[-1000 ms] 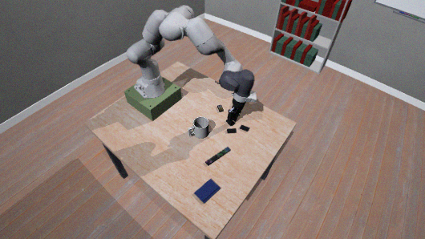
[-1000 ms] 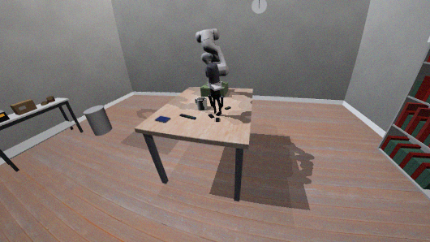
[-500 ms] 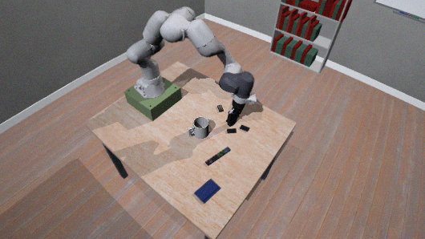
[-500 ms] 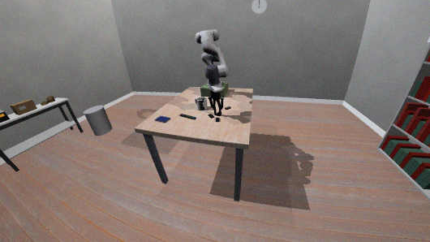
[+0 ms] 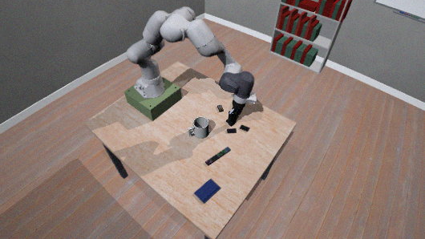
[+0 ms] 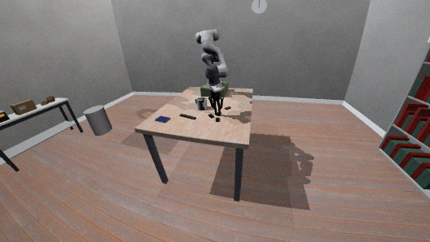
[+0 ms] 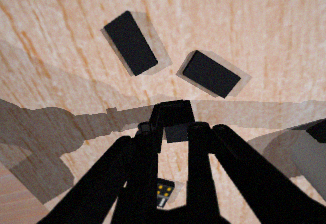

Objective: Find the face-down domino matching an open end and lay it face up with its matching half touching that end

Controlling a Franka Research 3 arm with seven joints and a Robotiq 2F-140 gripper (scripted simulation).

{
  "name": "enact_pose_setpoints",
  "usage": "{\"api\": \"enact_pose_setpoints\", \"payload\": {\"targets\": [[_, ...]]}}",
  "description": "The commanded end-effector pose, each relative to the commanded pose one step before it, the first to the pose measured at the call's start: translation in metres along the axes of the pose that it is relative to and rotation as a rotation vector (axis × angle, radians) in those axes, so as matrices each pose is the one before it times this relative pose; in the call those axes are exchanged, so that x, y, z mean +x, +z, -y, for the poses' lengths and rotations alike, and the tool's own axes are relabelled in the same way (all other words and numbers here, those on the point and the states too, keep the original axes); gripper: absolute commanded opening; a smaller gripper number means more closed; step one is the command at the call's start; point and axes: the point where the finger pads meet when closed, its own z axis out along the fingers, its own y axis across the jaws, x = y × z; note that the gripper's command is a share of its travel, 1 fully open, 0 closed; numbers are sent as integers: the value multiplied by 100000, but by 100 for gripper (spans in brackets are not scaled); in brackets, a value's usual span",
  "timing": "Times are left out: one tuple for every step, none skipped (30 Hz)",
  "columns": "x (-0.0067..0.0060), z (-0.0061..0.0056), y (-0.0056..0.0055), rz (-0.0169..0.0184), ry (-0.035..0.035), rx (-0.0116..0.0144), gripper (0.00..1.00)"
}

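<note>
Farthest in front of the gripper in the top view lies a blue book [image 5: 207,190], flat near the table's [image 5: 128,131] front edge, well apart from the fingers. Nearer, also in front, the line of dominoes [image 5: 217,155] runs as a short dark strip with coloured faces, untouched and apart from everything else. Closer again, a grey mug [image 5: 200,127] stands upright with its handle turned away from the gripper. Just behind the gripper, toward the arm's green base block [image 5: 170,97], one domino lies face up [image 5: 220,108]; in the wrist view it shows yellow pips low between the linkages [image 7: 164,192]. The gripper [image 5: 231,120] hangs fingers down over the table, and its jaws are closed on a dark domino [image 7: 172,120] held on edge, back side toward the wrist camera; whether the piece touches the wood cannot be told. Just in front of the fingers lie two face-down dominoes: one [image 7: 130,43] slightly to the left, one [image 7: 211,73] slightly to the right, both flat, apart from each other and from the held piece. In the top view these sit as two small dark tiles [image 5: 231,131] and [image 5: 244,127] directly beside the fingertips.
</note>
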Motion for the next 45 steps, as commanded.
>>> {"api": "enact_pose_setpoints", "payload": {"targets": [[163,23,33,-347,-104,41,23],[0,0,0,0,0,0,23],[0,0,0,0,0,0,23],[0,0,0,0,0,0,23],[0,0,0,0,0,0,23],[0,0,0,0,0,0,23],[0,0,0,0,0,0,23],[0,0,0,0,0,0,23],[0,0,0,0,0,0,23],[0,0,0,0,0,0,23],[0,0,0,0,0,0,23],[0,0,0,0,0,0,23],[0,0,0,0,0,0,23],[0,0,0,0,0,0,23],[0,0,0,0,0,0,23],[0,0,0,0,0,0,23],[0,0,0,0,0,0,23],[0,0,0,0,0,0,23],[0,0,0,0,0,0,23],[0,0,0,0,0,0,23],[0,0,0,0,0,0,23],[0,0,0,0,0,0,23],[0,0,0,0,0,0,23],[0,0,0,0,0,0,23],[0,0,0,0,0,0,23],[0,0,0,0,0,0,23],[0,0,0,0,0,0,23],[0,0,0,0,0,0,23],[0,0,0,0,0,0,23],[0,0,0,0,0,0,23],[0,0,0,0,0,0,23],[0,0,-2,0,0,0,23],[-2,0,-16,0,0,0,23],[-6,0,-40,0,0,0,23],[-10,0,-74,0,0,0,23],[-16,0,-114,0,0,0,23],[-23,0,-160,0,0,0,23],[-29,0,-210,0,0,0,23],[-37,0,-261,0,0,0,23],[-44,0,-315,0,0,0,23],[-52,0,-366,0,0,0,23],[-59,0,-417,0,0,0,23],[0,0,0,0,0,0,23],[0,0,0,0,0,0,23],[-65,0,-466,0,0,0,23]]}}
